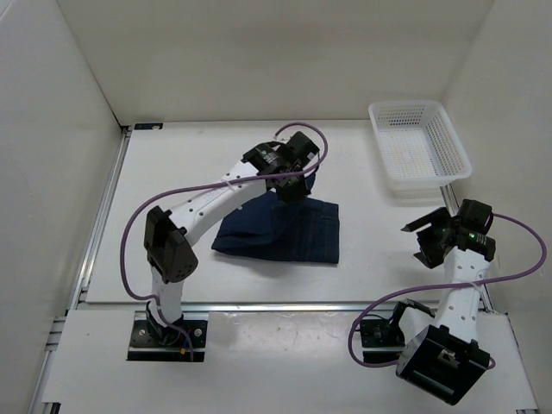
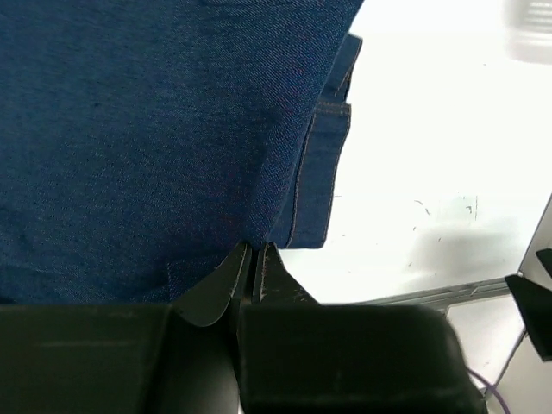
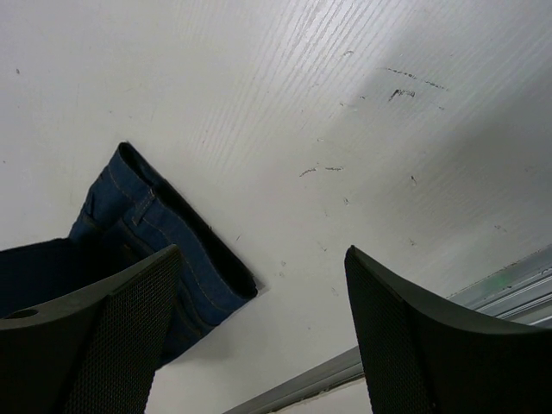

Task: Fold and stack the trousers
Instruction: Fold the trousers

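- The dark navy-blue denim trousers (image 1: 280, 231) lie folded into a compact, roughly rectangular bundle on the white table (image 1: 172, 216), near its middle and in front of the left arm.
- The bundle's left part is lifted off the table, rising to the left tool (image 1: 293, 191).
- In the left wrist view the left tool (image 2: 256, 256) has its two black fingers pressed together, pinching the edge of the denim (image 2: 155, 129) beside a stitched seam; a strip of hem lies on the table below, just to the right of the grip.
- The right tool (image 1: 427, 241) hovers above bare table on the right side, well apart from the trousers, with its jaws spread wide and nothing between them.
- The right wrist view, past the right tool (image 3: 261, 259), shows one folded end of the trousers (image 3: 147, 224) with tan stitching, lying flat on the table.
- A white plastic mesh basket (image 1: 429, 177) sits at the far right corner of the table, beyond the right tool.
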Controlling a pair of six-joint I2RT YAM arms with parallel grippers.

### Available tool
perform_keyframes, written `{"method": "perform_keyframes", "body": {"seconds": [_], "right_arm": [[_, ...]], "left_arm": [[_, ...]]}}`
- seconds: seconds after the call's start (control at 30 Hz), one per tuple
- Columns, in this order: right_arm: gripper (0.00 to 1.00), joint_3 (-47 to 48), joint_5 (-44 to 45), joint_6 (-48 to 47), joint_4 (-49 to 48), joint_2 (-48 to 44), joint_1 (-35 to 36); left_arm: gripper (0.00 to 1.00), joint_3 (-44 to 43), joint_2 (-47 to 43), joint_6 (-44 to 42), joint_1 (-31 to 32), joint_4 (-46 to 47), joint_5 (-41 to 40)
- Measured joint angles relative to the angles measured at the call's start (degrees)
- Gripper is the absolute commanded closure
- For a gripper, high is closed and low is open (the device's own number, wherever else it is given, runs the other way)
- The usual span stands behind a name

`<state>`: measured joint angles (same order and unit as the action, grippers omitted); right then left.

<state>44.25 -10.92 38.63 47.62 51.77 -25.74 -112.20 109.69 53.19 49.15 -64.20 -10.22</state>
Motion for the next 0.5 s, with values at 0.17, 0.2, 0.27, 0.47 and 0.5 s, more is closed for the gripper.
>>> {"method": "perform_keyframes", "body": {"seconds": [0.17,0.2,0.27,0.47,0.5], "right_arm": [[0.19,0.0,0.0,0.0,0.3,0.0,0.0],[0.19,0.0,0.0,0.0,0.3,0.0,0.0],[0.19,0.0,0.0,0.0,0.3,0.0,0.0],[0.33,0.0,0.2,-1.0,0.3,0.0,0.5],[0.38,0.0,-0.1,-1.7,0.2,0.0,0.8]], "left_arm": [[0.76,-2.8,5.0,2.4,2.3,1.4,0.0],[0.66,-4.3,6.4,2.3,2.8,1.6,0.1],[0.56,-8.9,10.1,0.9,3.5,2.6,2.0],[0.58,-20.0,20.0,-5.7,4.2,2.0,6.9],[0.61,-18.2,19.2,-6.5,3.8,1.8,6.9]]}}
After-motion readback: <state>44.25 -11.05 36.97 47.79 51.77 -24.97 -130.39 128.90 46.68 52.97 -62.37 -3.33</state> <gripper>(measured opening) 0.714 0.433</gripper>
